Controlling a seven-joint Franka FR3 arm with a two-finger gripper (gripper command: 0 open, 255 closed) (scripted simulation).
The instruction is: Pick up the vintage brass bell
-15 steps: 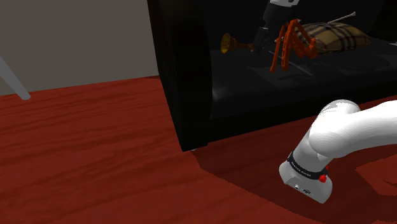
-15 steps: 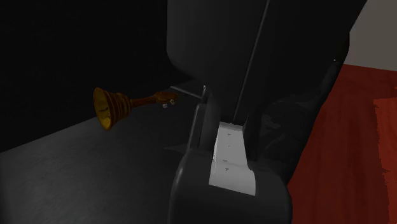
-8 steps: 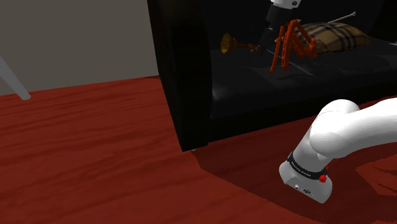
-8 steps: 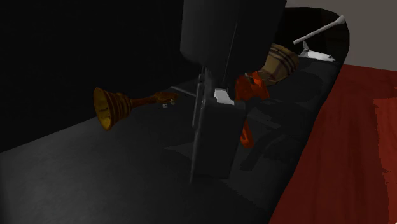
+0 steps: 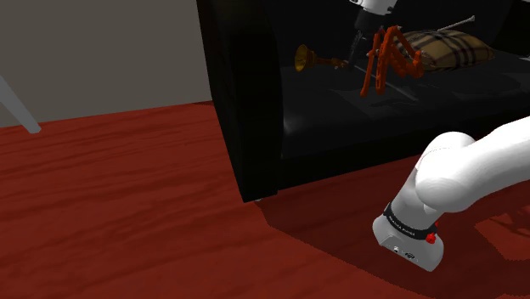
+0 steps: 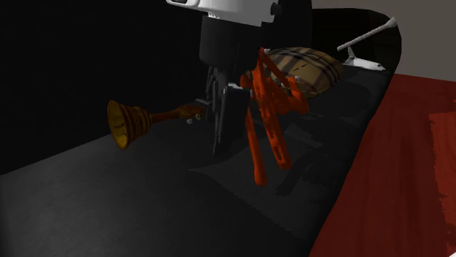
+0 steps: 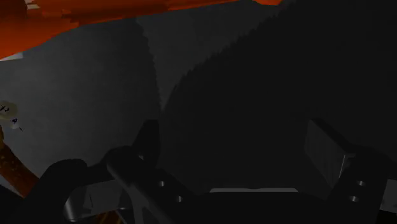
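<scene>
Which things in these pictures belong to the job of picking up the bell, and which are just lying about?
Belong to the job: brass-coloured bell, lying on its side on the black sofa; end effector, open, beside the bell's handle.
Just lying about: orange-red frame; plaid cushion; pale rod near the cushion.

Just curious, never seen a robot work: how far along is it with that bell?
Done: the claw sits by the bell, at its handle end. In hand: lining up; it is open, holding nothing. Left: grip and lift; the bell lies on the sofa.
</scene>
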